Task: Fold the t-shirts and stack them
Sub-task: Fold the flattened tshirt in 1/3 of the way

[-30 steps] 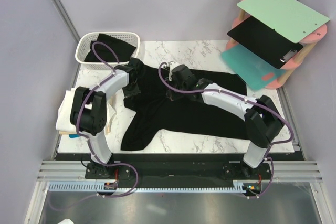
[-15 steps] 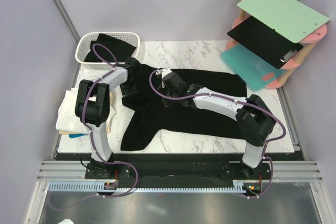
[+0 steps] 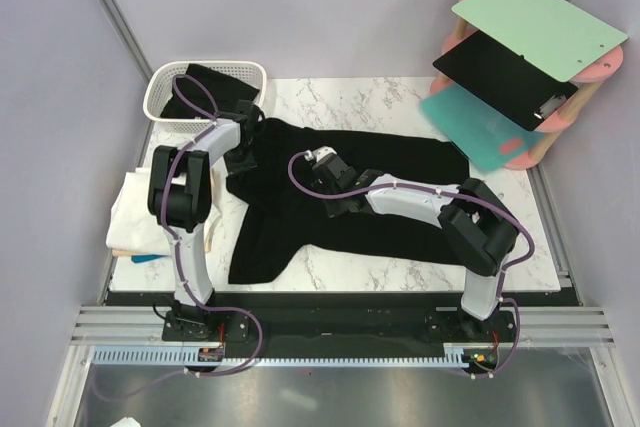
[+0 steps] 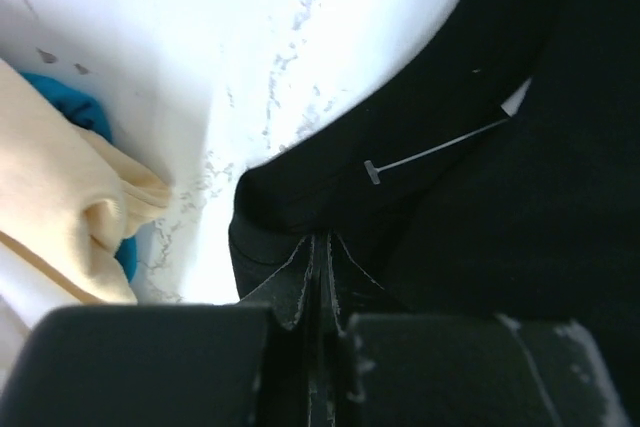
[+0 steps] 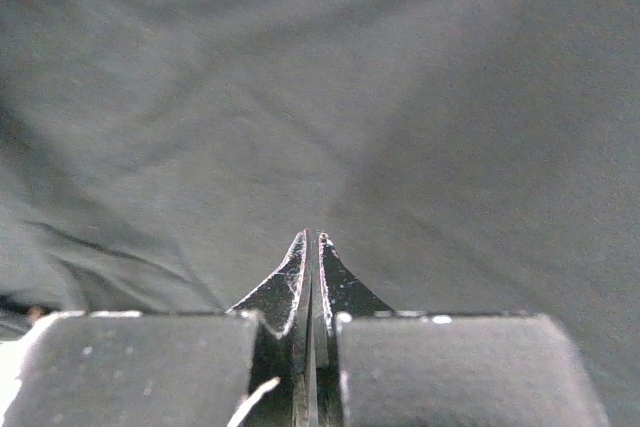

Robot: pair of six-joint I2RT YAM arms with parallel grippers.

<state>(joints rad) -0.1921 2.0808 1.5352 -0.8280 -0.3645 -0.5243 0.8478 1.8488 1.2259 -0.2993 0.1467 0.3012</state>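
A black t-shirt (image 3: 400, 202) lies spread across the marble table (image 3: 340, 97). My left gripper (image 3: 243, 147) is at its far left corner. In the left wrist view the gripper (image 4: 318, 247) has its jaws shut with nothing between them, pressing on the black cloth (image 4: 450, 207). My right gripper (image 3: 338, 197) is low over the middle of the shirt. In the right wrist view it (image 5: 312, 237) is shut with nothing between the fingers, and black cloth (image 5: 400, 97) fills the view. Folded cream and white t-shirts (image 3: 135, 212) lie stacked at the table's left edge.
A white lattice basket (image 3: 160, 97) with a black garment (image 3: 215, 87) inside stands at the far left. A pink rack (image 3: 590, 67) at the far right holds green, black and teal boards. A blue item (image 3: 145, 259) lies beside the cream stack. A white plastic tag (image 4: 430, 152) sits on the shirt.
My left gripper has moved toward the far left, pulling the shirt's corner flatter. My right gripper has come down and a little nearer over the shirt.
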